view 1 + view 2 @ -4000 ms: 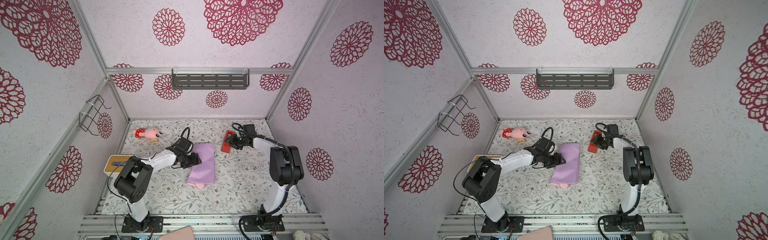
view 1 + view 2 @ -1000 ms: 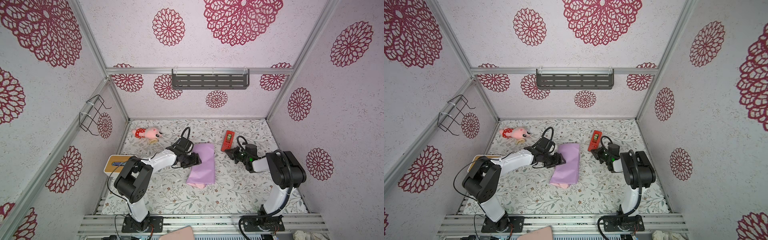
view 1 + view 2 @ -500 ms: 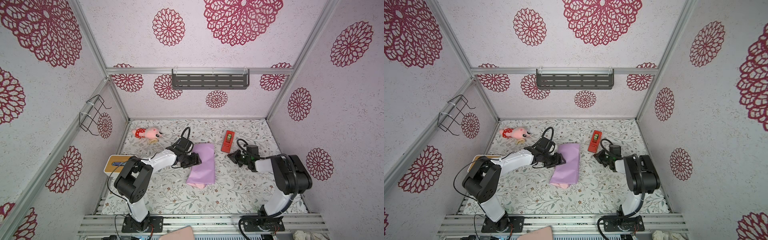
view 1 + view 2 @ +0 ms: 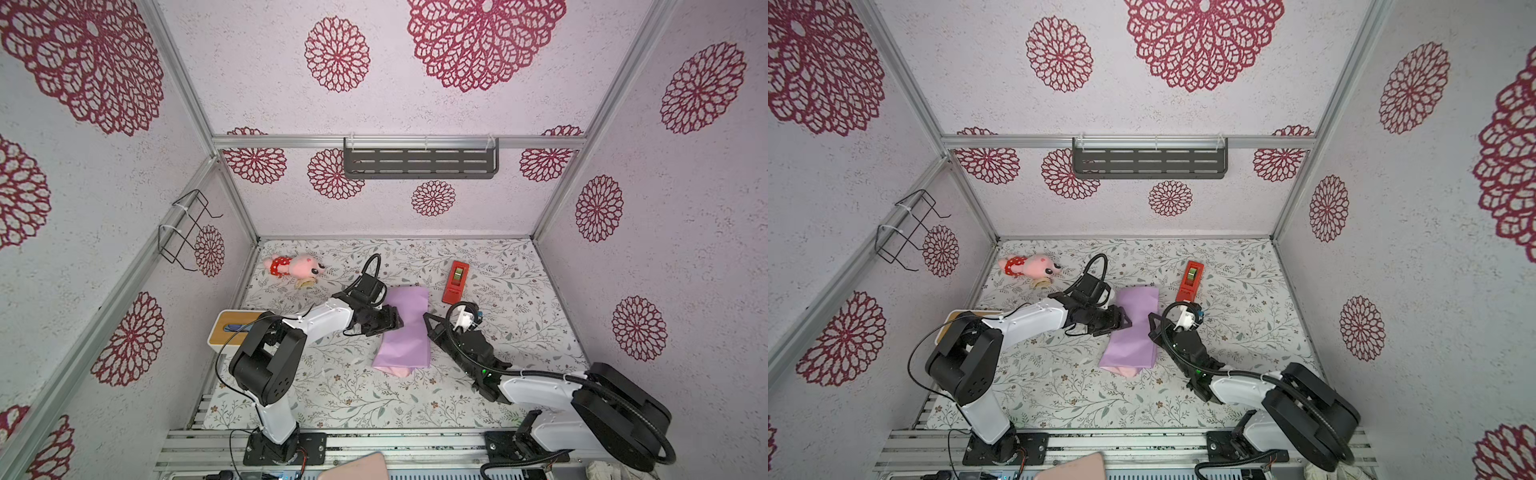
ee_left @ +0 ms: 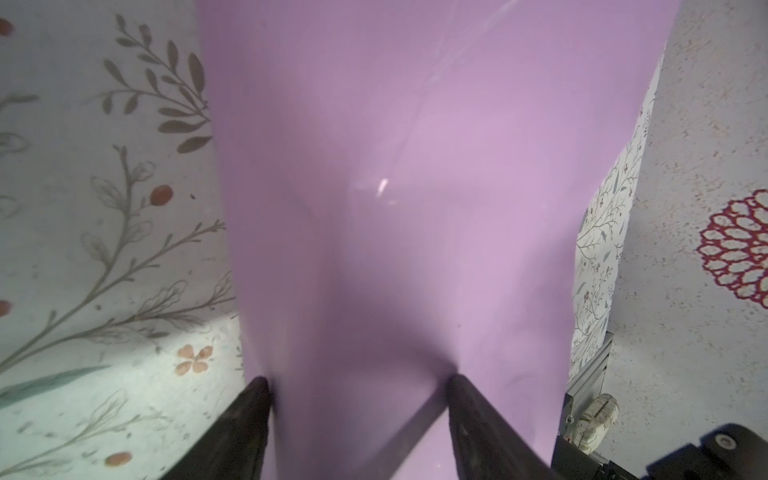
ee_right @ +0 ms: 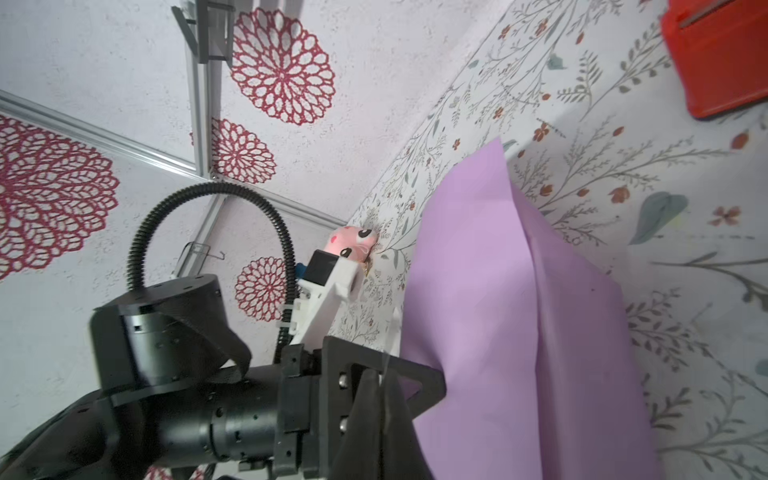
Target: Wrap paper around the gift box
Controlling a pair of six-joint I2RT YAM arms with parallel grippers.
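Note:
The paper point(image 4: 405, 328) point(image 4: 1133, 332) lies folded into a long lilac bundle in the middle of the mat, with a pale pink strip point(image 4: 395, 370) showing at its near end. The gift box is hidden. My left gripper point(image 4: 395, 322) point(image 5: 359, 382) is part shut, and its two fingertips point(image 5: 257, 399) hold the bundle's left side. My right gripper point(image 4: 428, 319) point(image 6: 379, 374) is shut just off the bundle's right edge. A thin clear strip that looks like tape point(image 6: 386, 359) sticks out from its tips.
A red tape dispenser point(image 4: 456, 276) point(image 6: 723, 54) lies behind the right gripper. A pink plush toy point(image 4: 295, 268) sits at the back left. A white tissue box with a wooden top point(image 4: 232, 328) stands by the left wall. Bare mat lies in front of the bundle.
The right arm has left the tape dispenser and swung up and inward to the paper's right edge, still shut. The left arm and the paper have not moved.

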